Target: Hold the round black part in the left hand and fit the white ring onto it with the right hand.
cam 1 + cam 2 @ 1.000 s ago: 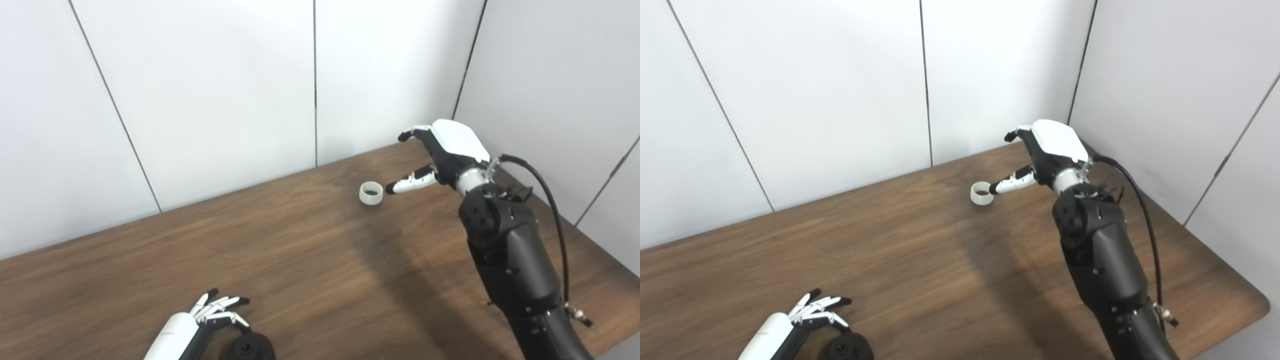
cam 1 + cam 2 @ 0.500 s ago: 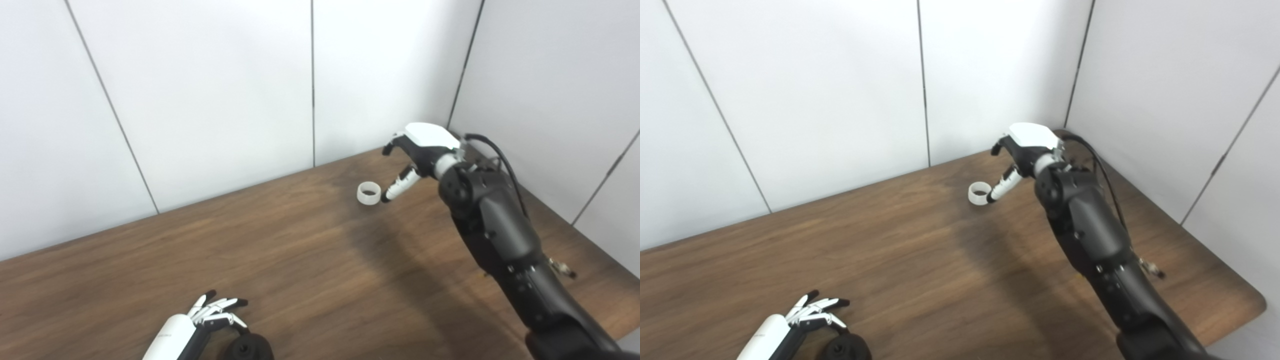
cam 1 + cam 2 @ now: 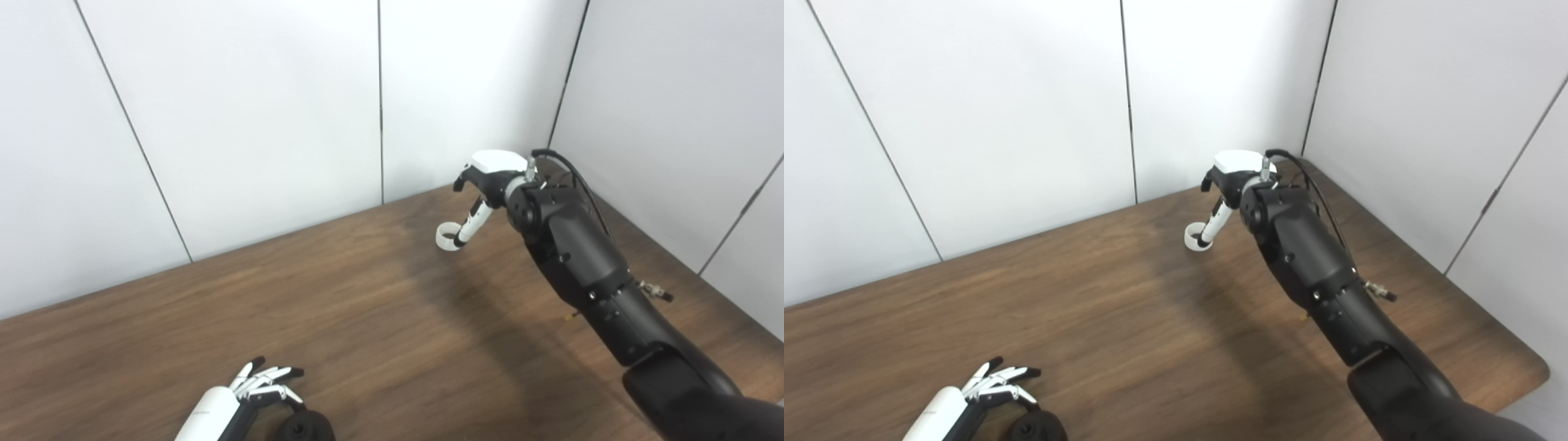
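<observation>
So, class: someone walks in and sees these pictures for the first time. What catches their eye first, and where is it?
The long black right arm reaching to the table's far side, its right hand poised over the white ring with one digit dipping at the ring. Then, at the near edge, the left hand with fingers spread beside the round black part.

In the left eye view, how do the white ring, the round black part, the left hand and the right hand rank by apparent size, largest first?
1. left hand and right hand: they look alike, and the left is nearer the camera, so unranked.
2. round black part: cut by the picture's bottom edge, so unsure.
3. white ring: smallest, though farthest away.
</observation>
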Controlling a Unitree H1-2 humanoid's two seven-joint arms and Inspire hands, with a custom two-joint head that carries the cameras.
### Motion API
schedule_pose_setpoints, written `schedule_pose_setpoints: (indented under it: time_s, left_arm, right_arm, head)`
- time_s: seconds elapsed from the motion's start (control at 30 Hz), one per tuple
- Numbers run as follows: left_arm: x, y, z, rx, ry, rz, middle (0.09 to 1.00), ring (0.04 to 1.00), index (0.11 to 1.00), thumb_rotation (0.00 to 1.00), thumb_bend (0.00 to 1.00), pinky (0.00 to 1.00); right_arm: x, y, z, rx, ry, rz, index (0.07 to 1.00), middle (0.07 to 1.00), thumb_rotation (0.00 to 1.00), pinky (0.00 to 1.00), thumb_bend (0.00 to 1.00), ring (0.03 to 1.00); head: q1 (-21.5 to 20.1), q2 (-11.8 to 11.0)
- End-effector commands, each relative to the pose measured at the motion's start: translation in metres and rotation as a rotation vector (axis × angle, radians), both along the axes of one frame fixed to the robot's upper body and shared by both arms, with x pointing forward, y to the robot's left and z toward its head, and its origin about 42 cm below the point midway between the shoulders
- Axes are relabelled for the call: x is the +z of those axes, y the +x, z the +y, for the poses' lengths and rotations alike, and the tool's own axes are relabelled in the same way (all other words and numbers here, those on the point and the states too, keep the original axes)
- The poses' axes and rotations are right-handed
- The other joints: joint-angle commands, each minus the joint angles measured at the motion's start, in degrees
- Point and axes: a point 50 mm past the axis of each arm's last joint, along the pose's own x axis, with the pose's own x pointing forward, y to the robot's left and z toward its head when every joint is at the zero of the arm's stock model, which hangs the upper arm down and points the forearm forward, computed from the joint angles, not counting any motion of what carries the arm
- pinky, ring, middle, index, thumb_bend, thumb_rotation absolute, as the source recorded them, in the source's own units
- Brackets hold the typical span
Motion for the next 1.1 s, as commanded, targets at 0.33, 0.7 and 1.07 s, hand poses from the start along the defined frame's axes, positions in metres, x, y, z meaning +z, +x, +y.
schedule_pose_setpoints:
  time_s: [0.33, 0.7, 1.07]
  left_arm:
    - [-0.003, -0.008, -0.002, -0.012, -0.025, 0.005, 0.851, 0.858, 0.478, 0.05, 0.51, 1.0]
    - [-0.002, -0.01, -0.003, -0.005, -0.027, 0.009, 0.85, 0.855, 0.478, 0.05, 0.51, 1.0]
    - [-0.004, -0.011, -0.003, -0.002, -0.035, 0.009, 0.851, 0.854, 0.478, 0.05, 0.51, 1.0]
  right_arm:
    - [0.035, 0.02, -0.003, -0.028, -0.038, -0.023, 0.869, 1.0, 0.37, 0.87, 0.91, 1.0]
    - [0.037, 0.023, -0.004, -0.029, -0.022, 0.016, 0.881, 1.0, 0.39, 0.93, 0.94, 1.0]
    - [0.031, 0.024, -0.003, -0.019, -0.02, 0.036, 0.87, 1.0, 0.38, 0.94, 0.94, 1.0]
  head:
    - [0.19, -0.12]
    - [0.55, -0.17]
    - [0.87, 0.11]
